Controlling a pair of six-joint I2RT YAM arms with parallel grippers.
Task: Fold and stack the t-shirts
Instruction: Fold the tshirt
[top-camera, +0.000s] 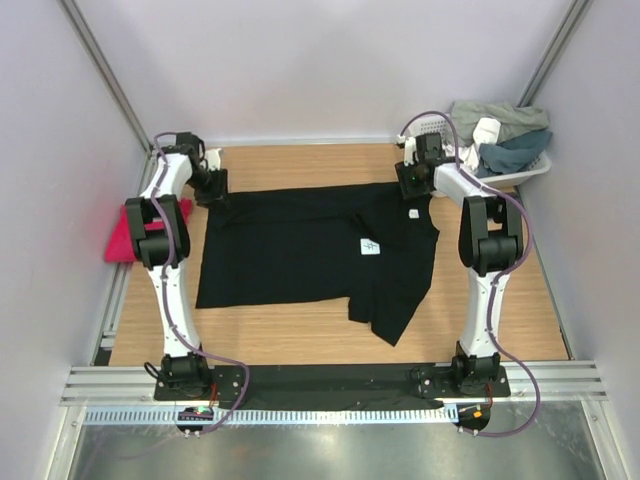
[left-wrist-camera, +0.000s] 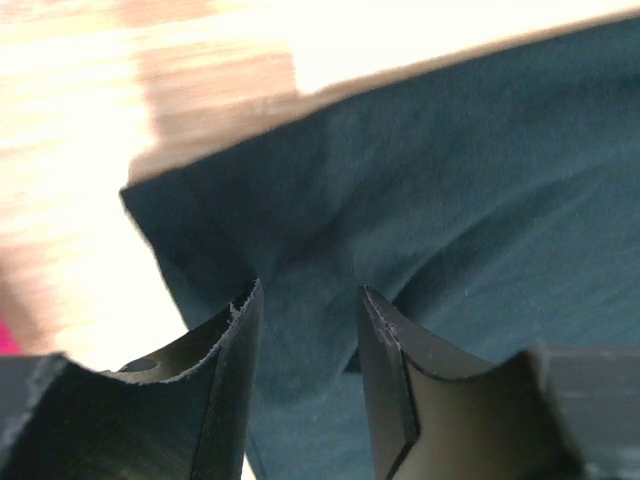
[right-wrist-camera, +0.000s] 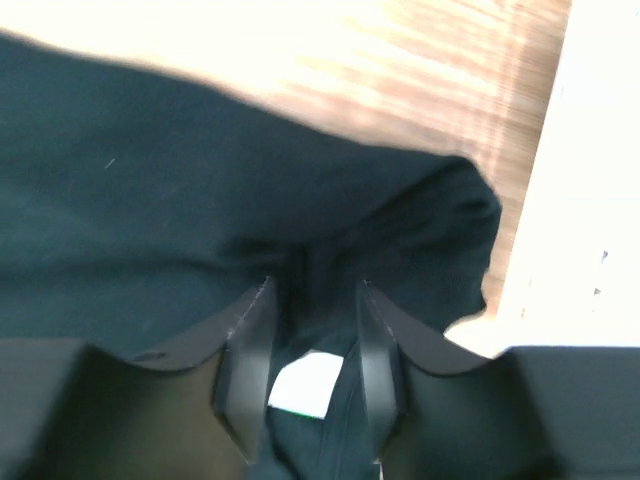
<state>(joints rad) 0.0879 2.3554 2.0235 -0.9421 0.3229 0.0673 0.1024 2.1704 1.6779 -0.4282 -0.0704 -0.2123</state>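
1. The wooden table (top-camera: 280, 335) fills the middle of the top view.
2. The black t-shirt (top-camera: 300, 245) lies flat at the centre of the table. Its long axis runs left to right across the frame, and 1 loose flap points toward the lower right.
3. The white basket (top-camera: 522, 172) sits in the upper right corner and is heaped with grey, teal and white cloth.
4. The pink t-shirt (top-camera: 118, 240) lies at the table's left edge, partly hidden behind the left arm and well apart from the black one.
5. The left gripper (top-camera: 212, 185) is at the black shirt's upper left corner. In its wrist view, the jaws are part open over a puckered ridge of cloth.
6. The right gripper (top-camera: 412, 180) is at the upper right corner of the shirt, opening over bunched cloth there.
7. There are 2 white tags (top-camera: 370, 246) on the right half of the shirt.
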